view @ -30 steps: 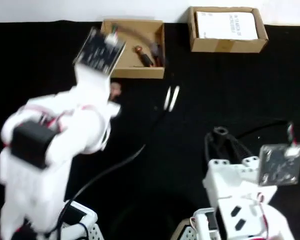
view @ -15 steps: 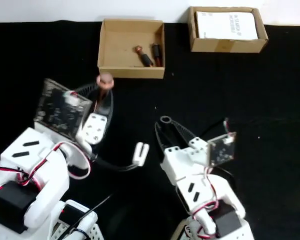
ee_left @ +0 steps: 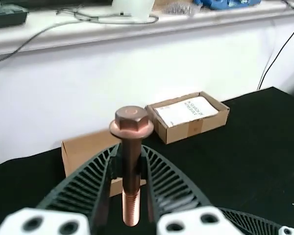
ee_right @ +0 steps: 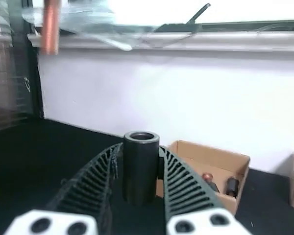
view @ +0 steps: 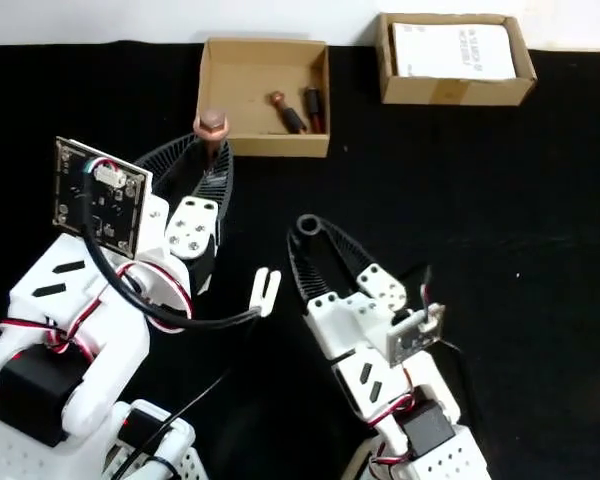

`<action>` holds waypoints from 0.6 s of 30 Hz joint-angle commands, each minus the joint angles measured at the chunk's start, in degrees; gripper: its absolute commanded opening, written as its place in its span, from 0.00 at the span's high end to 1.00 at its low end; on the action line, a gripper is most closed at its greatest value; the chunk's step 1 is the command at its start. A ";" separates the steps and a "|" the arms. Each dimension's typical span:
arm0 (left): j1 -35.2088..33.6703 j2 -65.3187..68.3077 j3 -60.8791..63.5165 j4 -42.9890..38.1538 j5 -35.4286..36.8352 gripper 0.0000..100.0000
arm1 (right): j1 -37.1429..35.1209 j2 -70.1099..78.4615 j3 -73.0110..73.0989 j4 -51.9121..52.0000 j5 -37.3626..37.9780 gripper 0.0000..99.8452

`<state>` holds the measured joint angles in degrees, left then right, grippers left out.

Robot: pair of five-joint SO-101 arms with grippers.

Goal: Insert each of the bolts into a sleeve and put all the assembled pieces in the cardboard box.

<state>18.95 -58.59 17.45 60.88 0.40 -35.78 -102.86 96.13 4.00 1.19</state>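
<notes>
Over at the left of the high view, the left gripper (view: 210, 152) is up off the black surface (view: 500, 200). Its fingers are clamped on a copper-coloured flange bolt (view: 211, 124), gripping the shank just below the hex head. The head points up and the threaded end hangs free beneath. In the picture the bolt sits just in front of the near wall of the cardboard box (view: 265, 147). Two assembled pieces (view: 292, 112) already lie in the right half of that box.

A white plug (view: 265, 292) on a black cable lies between the two arms.

Right of centre, the right gripper (view: 307, 232) has its fingers closed round a short black sleeve (ee_right: 139, 164), which stands upright with its open bore on top. It is clear of the bolt.

Both parts look rigid and small, and I'd guess light enough that grip strength hardly matters. The bolt's smooth shank could slip or tilt if it is nudged off-axis. Holding it high near the head leaves the tip free to enter, and holding the sleeve by its side wall keeps the bore unobstructed.

At the upper right sits a second box (view: 455, 92) holding a printed sheet.
</notes>
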 commanded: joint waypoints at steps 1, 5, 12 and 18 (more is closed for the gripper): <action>0.75 0.22 -0.13 1.49 0.44 0.99 | -0.66 -0.84 7.16 -1.63 0.44 0.99; 0.66 0.22 -0.13 2.55 0.44 0.99 | -0.57 -0.66 7.25 -1.27 0.44 0.99; 0.92 -0.13 -0.04 2.37 0.44 0.99 | -0.57 -0.75 7.25 -1.27 0.44 0.99; 4.97 -4.18 -0.04 2.11 4.84 0.99 | -0.75 -0.31 7.25 -1.19 0.44 0.99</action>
<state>23.16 -60.00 17.71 63.43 2.68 -36.31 -102.86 96.13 3.82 1.19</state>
